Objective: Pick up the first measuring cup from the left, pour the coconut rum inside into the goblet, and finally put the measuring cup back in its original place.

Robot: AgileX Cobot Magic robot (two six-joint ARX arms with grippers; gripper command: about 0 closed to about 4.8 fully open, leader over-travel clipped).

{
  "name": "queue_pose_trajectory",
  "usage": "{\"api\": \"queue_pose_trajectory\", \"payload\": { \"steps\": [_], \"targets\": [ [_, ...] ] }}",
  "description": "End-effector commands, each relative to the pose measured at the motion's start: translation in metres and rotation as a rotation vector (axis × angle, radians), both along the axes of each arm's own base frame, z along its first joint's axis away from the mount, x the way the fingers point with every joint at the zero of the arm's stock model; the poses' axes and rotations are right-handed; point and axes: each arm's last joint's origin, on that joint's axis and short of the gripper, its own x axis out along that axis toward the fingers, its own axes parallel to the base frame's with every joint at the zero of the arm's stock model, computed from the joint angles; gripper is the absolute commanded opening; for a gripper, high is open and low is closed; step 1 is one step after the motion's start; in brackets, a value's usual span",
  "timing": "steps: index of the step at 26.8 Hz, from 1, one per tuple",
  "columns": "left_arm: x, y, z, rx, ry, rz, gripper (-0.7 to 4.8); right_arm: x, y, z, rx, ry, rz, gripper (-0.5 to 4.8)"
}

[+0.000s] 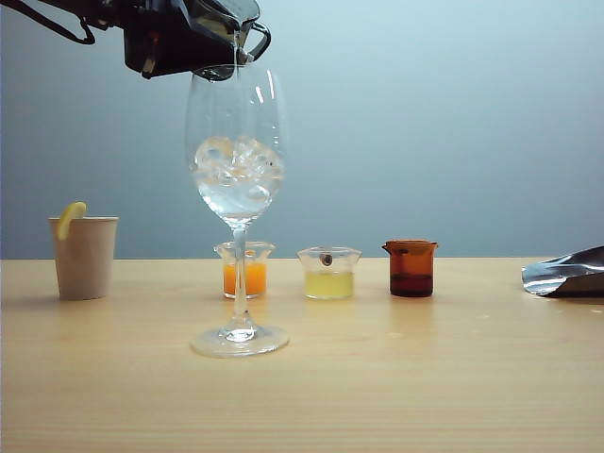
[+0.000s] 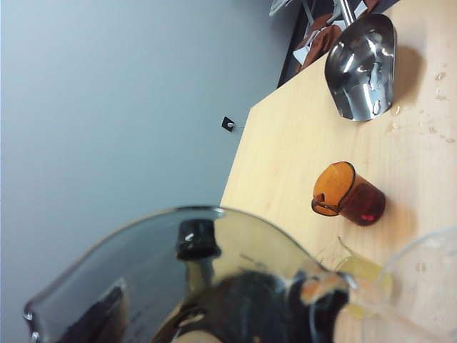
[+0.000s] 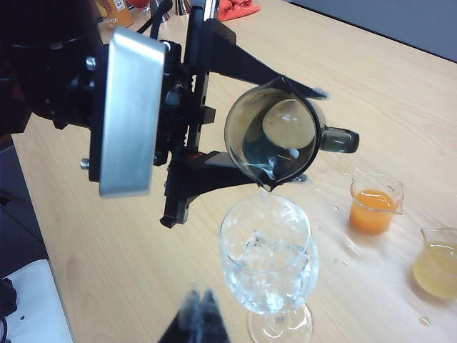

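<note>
My left gripper is shut on the smoky grey measuring cup, one finger on each side of it. It holds the cup tipped on its side, high above the table, with the pour lip right over the goblet's rim. In the exterior view the gripper and the cup are at the top left, above the goblet. The goblet stands upright with ice cubes and clear coconut rum in its bowl. My right gripper hovers high above the table, shut, holding nothing.
Behind the goblet stand a cup of orange liquid, a cup of pale yellow liquid and an amber-brown cup. A beige paper cup with a lemon slice is at the left. A metal scoop lies at the right edge.
</note>
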Motion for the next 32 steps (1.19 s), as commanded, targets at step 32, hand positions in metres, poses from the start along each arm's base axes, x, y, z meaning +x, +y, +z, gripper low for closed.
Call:
{"api": "queue_pose_trajectory", "payload": {
  "steps": [32],
  "targets": [
    [-0.0002,0.0011,0.0016,0.155,-0.197,0.016,1.74,0.0001,0.0002,0.0066,0.016,-0.075,0.019,-0.09]
  ]
}}
